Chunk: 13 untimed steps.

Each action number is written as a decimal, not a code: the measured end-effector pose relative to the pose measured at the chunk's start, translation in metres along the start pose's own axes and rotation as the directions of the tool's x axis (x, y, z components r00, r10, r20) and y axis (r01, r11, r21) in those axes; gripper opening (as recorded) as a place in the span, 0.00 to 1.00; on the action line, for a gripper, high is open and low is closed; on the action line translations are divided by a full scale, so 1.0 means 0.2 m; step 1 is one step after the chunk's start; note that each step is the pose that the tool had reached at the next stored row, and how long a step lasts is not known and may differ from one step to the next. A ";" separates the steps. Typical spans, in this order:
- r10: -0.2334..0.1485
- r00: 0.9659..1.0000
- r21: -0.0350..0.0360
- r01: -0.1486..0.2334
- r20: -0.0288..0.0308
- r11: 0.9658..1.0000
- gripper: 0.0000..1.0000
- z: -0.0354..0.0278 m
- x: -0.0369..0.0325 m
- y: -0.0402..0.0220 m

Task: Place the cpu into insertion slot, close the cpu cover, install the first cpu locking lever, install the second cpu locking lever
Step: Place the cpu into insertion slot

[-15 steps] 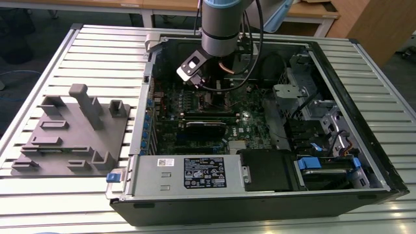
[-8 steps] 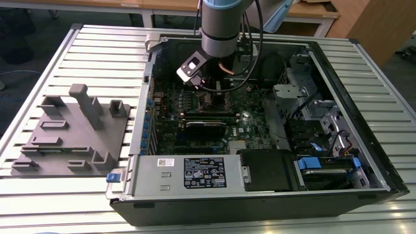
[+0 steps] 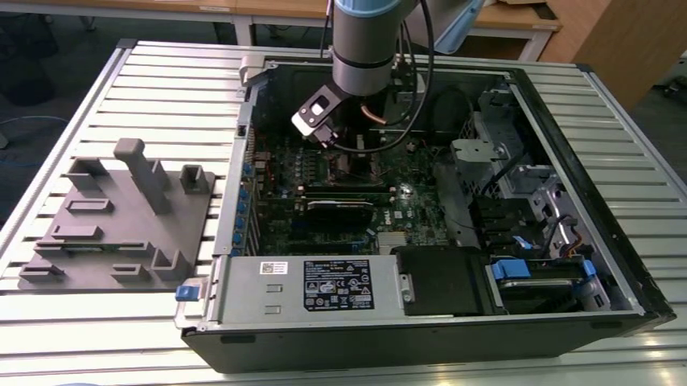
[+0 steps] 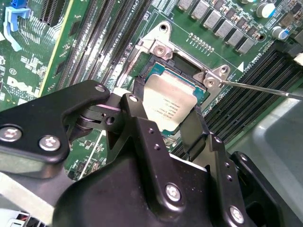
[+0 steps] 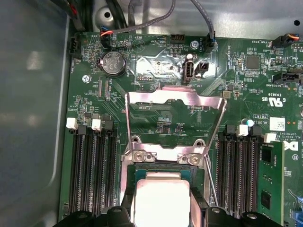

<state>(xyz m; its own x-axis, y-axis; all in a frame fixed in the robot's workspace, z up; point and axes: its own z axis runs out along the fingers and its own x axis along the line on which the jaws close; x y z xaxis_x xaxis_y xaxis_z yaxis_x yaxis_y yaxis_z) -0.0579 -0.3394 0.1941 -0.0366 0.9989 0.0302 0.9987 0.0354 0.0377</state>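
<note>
**Chip's down at the socket, cover wide open**

The black two-fingered tool [image 4: 165,113] has its fingers pressed on two opposite edges of the small flat square cpu with the dull silver-tan top [image 4: 168,101], so I'd call it gripped. The chip lies straight below the tool, edges parallel to the insertion slot's silvery metal frame [image 5: 163,155] on the green circuit board [image 5: 90,94]. Can't tell if it's fully seated. In the exterior view this is upper middle of the frame, inside the open black computer case [image 3: 429,342] on the slatted metal surface [image 3: 161,88]. The thin silvery cpu cover [image 5: 175,97] lies folded back off the slot. The chip top looks clean, with faint print.
</note>
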 end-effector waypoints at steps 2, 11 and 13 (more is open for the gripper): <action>0.000 1.000 0.000 0.000 0.000 1.000 0.54 0.001 0.000 0.002; 0.000 1.000 0.000 0.000 0.000 1.000 0.54 0.007 -0.007 0.002; 0.000 1.000 0.000 0.000 0.000 1.000 0.54 0.008 -0.007 0.001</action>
<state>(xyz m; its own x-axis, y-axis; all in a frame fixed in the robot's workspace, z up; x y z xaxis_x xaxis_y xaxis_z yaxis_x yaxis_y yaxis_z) -0.0576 -0.3407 0.1924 -0.0362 0.9989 0.0304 0.9987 0.0350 0.0377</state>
